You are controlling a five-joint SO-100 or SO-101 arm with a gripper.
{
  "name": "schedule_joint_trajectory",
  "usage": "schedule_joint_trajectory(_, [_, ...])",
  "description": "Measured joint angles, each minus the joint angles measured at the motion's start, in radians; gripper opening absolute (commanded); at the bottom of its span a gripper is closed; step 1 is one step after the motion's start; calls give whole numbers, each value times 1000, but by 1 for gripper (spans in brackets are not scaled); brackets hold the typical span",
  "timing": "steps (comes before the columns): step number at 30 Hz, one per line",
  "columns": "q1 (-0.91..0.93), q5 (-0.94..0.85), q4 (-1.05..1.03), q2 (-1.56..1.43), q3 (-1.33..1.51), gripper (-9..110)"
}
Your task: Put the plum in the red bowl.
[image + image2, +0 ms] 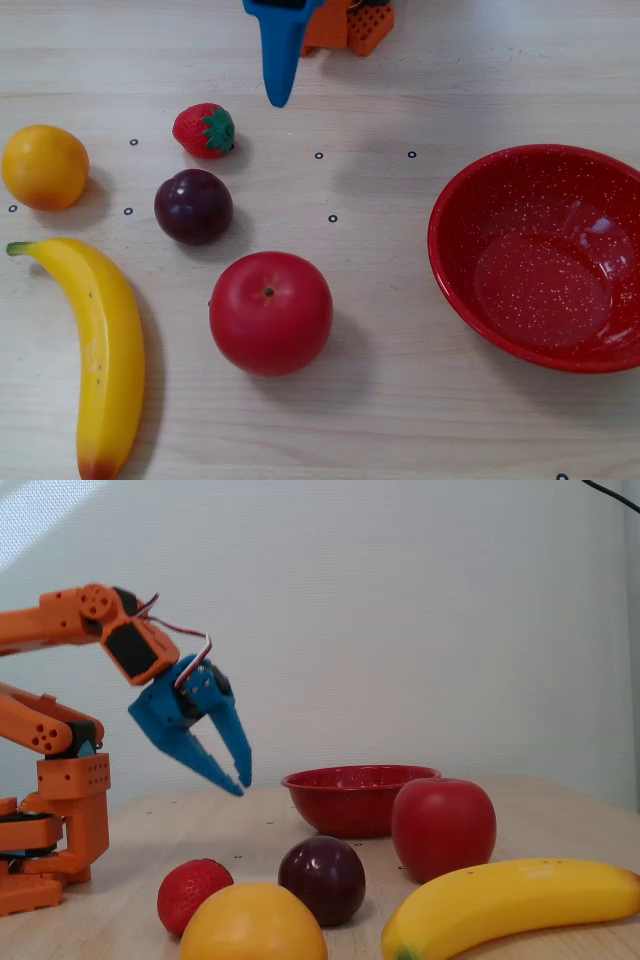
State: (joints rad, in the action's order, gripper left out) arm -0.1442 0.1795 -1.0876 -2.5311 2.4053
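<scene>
The plum (193,206) is a small dark purple-maroon fruit lying on the wooden table, between the strawberry and the apple; it also shows in the low fixed view (322,878). The red bowl (440,240) with white speckles stands empty at the right of the top-down view and at the back in the low view (350,800). My blue gripper (241,785) hangs in the air well above the table, its fingers open and empty. In the top-down view its tip (280,98) is above and right of the strawberry, apart from the plum.
A strawberry (203,130), an orange (44,166), a banana (100,350) and a big red apple (270,312) lie around the plum. The orange arm base (60,820) stands at the table's far side.
</scene>
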Motion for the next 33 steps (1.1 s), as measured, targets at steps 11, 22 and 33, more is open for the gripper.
schedule_joint_trajectory(11, [-81, 28, -244, 400, -411, 16])
schedule_joint_trajectory(22, [-132, 34, -423, 804, -744, 43])
schedule_joint_trajectory(33, [-192, 29, -434, 1147, -983, 51])
